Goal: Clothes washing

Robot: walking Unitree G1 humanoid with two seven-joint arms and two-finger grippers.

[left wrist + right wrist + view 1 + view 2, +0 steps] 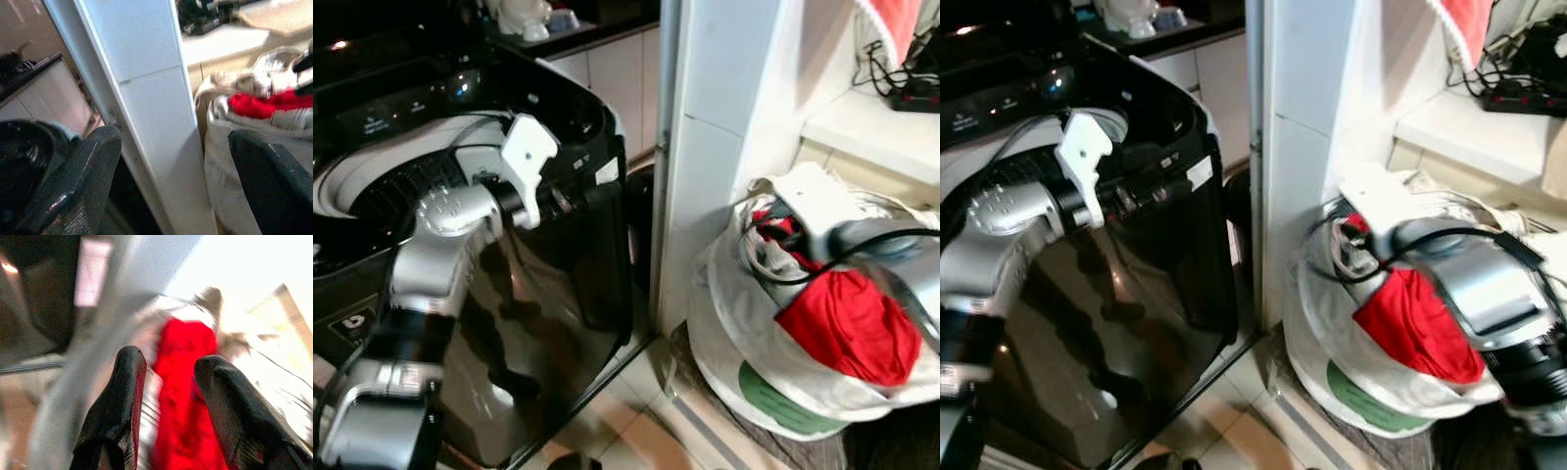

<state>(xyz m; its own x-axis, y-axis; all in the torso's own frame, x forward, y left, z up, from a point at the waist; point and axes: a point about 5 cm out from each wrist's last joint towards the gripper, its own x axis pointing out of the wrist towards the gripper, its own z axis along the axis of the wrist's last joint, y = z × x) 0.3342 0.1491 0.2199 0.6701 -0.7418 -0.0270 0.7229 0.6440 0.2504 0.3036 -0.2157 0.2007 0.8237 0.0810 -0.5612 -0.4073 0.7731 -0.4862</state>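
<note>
While the robot stands between washer and laundry, right tool (166,382) hangs just above the red garment (847,328), fingers (120,396) apart w/ nothing between them yet. That red cloth sits at approx 4 o'clock, heaped on top of the white laundry bag (744,352), which rests on the floor against the white pillar (705,147). Looks soft & light, prob. floppy — it'll sag and trail when lifted, so best bite is a bunched fold near the top of the heap, not a thin edge. Other whitish & red bits are tangled at the bag's mouth, could drag along.

Over at 10 o'clock, left tool (171,186) is up by the rim of the washing machine (548,294), fingers spread wide, empty. Lid's open, drum (401,186) ready. Further back, 12 o'clock, a dark worktop (578,34) w/ white items; at 2 o'clock a shelf (871,122) w/ cables.
</note>
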